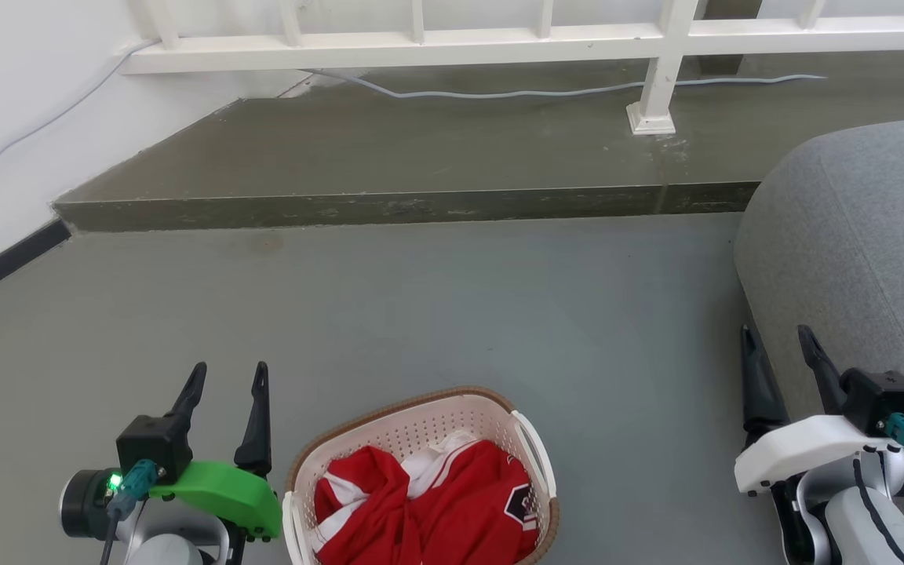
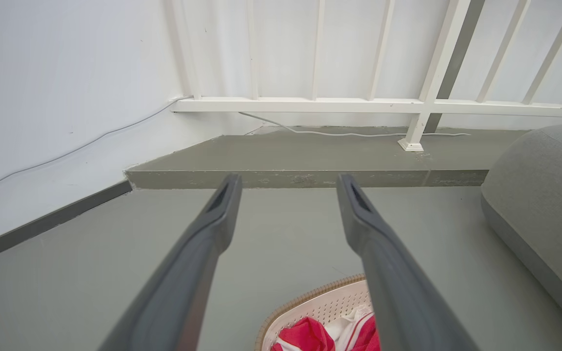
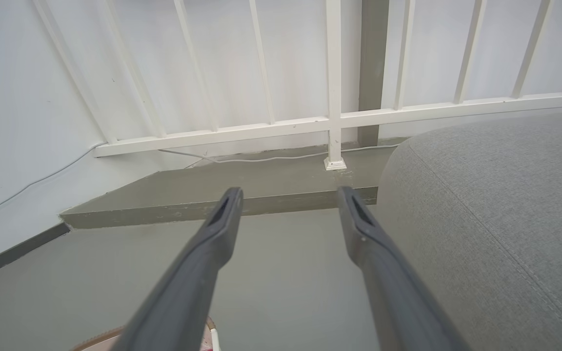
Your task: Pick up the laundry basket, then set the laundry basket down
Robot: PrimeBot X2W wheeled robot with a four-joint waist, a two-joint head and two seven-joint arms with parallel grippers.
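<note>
The laundry basket [image 1: 452,420], cream-white and perforated with a brown woven-look rim and white side handles, stands on the grey floor at the bottom centre of the head view, red-and-white clothing inside it. Its far rim [image 2: 305,302] shows in the left wrist view, and a sliver of the basket [image 3: 210,336] sits at the bottom edge of the right wrist view. My left gripper [image 1: 230,373] hangs open just left of the basket, apart from it. My right gripper [image 1: 776,335] is open well to the basket's right, beside the grey cushion. Both hold nothing.
A large grey upholstered seat [image 1: 860,235] fills the right side, close to my right arm. A raised concrete step [image 1: 389,208] crosses ahead, with a white railing [image 1: 656,71] and a loose cable [image 1: 546,92] on it. A white wall [image 1: 20,118] closes the left.
</note>
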